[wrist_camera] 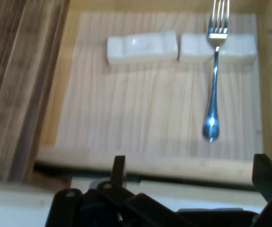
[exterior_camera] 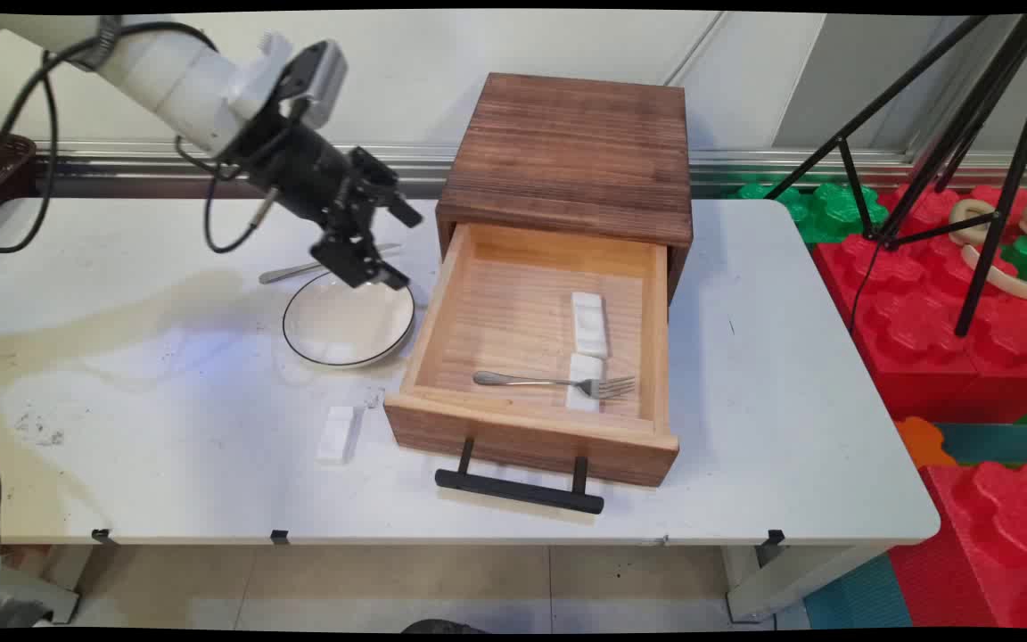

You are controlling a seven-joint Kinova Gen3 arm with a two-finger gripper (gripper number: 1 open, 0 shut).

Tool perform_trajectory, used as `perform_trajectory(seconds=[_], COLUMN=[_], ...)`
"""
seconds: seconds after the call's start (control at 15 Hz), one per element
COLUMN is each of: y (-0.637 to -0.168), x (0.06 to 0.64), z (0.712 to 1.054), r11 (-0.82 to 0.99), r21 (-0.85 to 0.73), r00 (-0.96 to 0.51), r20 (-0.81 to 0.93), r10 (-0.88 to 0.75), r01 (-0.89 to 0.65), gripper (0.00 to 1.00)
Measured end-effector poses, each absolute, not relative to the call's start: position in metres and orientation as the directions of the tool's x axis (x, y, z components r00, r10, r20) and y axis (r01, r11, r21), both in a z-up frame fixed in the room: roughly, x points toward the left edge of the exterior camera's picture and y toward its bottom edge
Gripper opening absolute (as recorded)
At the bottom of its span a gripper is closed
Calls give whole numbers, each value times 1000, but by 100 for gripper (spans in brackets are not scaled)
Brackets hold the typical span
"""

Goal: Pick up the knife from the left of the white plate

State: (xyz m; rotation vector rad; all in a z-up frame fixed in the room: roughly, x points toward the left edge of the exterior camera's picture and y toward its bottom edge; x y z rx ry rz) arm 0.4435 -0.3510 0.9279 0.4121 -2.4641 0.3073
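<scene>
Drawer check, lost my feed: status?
Gripper open, empty, above the plate. Drawer open beside it: fork lying across one of two white blocks. Knife behind plate.

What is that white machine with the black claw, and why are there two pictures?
That is a robot arm, and the black claw at its end is its gripper, which works like a hand with two fingers. The fingers are spread open and hold nothing.

The big picture comes from a camera standing above the table. The small one comes from a camera on the robot's hand, so it sees what the hand points at.

The gripper hangs over a white bowl, with a knife behind it. Beside them sits a wooden box with its drawer pulled out. In the drawer lie a fork and two white blocks; the fork's prongs rest on one block. Another small white block lies on the table in front of the bowl.
</scene>
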Motion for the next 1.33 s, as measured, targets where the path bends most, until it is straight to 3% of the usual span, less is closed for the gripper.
perform_trajectory(seconds=[0.47, 1.33], y=[-354, -386], x=[498, 586], z=[923, 868], r11=[898, 825], r21=[-145, -179], r00=[-794, -807], r20=[539, 398], r10=[-280, -437], r01=[-415, -535], gripper=[100, 100])
